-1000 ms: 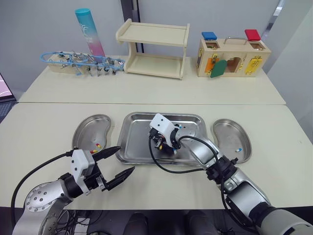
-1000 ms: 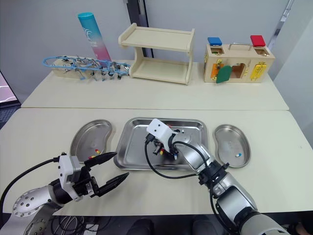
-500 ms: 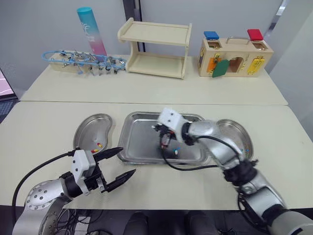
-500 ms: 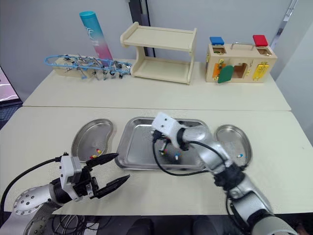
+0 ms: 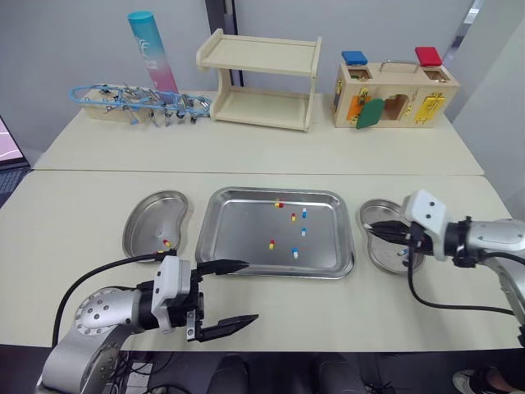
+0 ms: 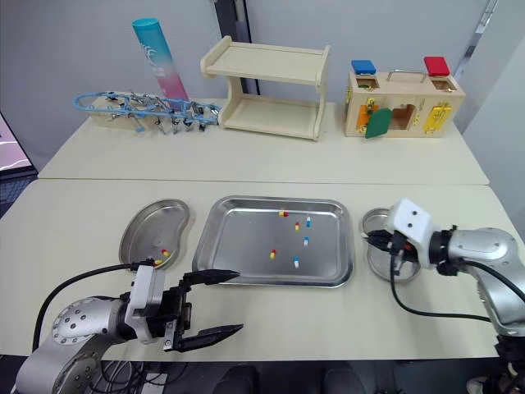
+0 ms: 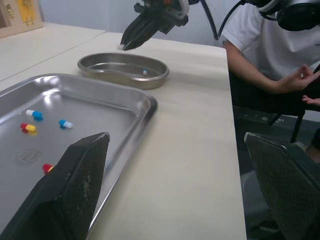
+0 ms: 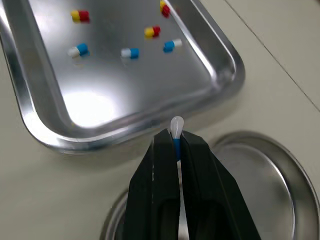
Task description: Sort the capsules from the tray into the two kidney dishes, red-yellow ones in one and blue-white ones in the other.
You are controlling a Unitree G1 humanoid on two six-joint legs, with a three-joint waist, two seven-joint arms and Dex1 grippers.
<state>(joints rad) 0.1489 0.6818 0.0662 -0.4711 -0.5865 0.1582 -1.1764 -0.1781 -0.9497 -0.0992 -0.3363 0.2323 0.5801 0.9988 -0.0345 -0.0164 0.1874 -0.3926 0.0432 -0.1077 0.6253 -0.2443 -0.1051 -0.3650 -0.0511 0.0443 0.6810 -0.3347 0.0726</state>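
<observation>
Seen from the head, the tray (image 5: 238,234) lies between two kidney dishes and holds six capsules (image 5: 293,217), three red-yellow and three blue-white. The left gripper (image 5: 250,290) hangs near the tray's front edge. In the left wrist view its fingers (image 7: 80,180) are spread wide, and the right dish (image 7: 100,70) contains one blue-white capsule (image 7: 144,72). In the right wrist view the right gripper (image 8: 176,140) pinches a blue-white held capsule (image 8: 176,124) over that dish's rim, on the tray side.

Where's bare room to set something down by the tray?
Bare cream table beyond the rectangular steel tray, up to the seam; also in front of the tray, right of the open left hand. Inside the tray, the left side is bare. Crowded: right steel kidney dish, where the right hand holds a blue-white capsule over its rim.
</observation>
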